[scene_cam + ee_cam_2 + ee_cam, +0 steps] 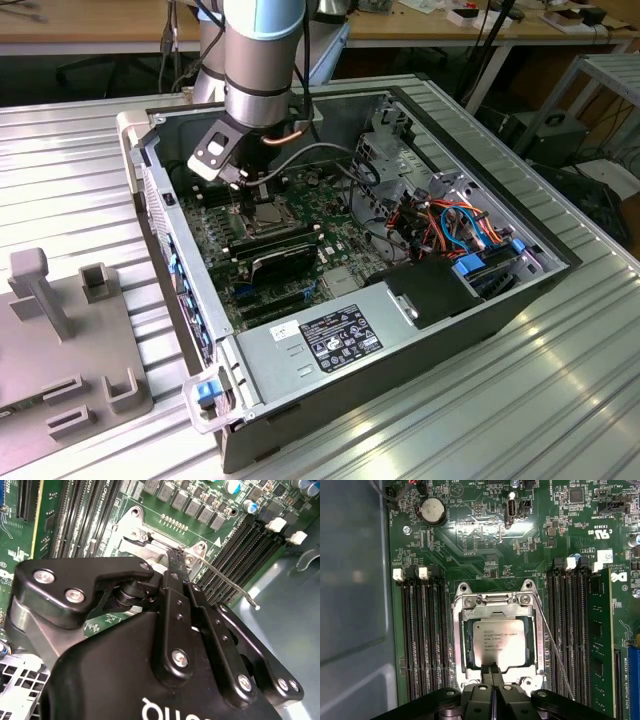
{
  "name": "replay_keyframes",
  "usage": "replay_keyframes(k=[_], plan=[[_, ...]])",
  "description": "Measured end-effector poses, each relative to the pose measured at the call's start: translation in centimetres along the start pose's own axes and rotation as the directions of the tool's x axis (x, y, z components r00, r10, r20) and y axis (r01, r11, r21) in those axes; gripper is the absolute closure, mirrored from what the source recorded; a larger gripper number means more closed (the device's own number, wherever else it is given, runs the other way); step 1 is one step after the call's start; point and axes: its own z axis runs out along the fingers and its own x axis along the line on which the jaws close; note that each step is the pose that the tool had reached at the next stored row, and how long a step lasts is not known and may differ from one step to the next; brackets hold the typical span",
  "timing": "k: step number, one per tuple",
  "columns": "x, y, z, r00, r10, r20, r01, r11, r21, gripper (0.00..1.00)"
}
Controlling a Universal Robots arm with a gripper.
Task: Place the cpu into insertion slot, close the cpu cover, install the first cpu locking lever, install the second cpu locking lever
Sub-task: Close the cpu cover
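Silver cpu (pixel 497 642) in insertion slot (pixel 468 650), cover (pixel 495 610) down

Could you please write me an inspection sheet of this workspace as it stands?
Surface: ribbed metal table carrying an open computer case.
Job's things: cpu seated in the insertion slot; cpu cover appears down around it; one wire locking lever juts free, apparently unlatched.
Clutter: grey fixture block on the exterior view's left.
Grippers: gripper shut, tips at the cover's edge.
Cables: coloured bundle inside the case, apart from the socket.
Surroundings: wooden benches behind.
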Motion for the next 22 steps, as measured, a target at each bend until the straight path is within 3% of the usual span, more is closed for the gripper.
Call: replay_keyframes(k=[13,15,17,20,22], plan=[[0.04,0.63,-0.51,1.0,0.0,-0.0003,0.0,1.0,-0.0001,0.89],[0.05,0.95,-0.51,1.0,0.0,-0.0002,0.0,1.0,0.0003,0.89],[0.09,1.86,-0.48,1.0,0.0,-0.0001,0.0,1.0,0.0078,0.89],[0.16,3.14,-0.45,1.0,0.0,0.0003,0.0,0.9999,0.0127,0.89],[0.17,3.39,-0.44,1.0,0.0,0.0003,0.0,0.9999,0.0132,0.89]])
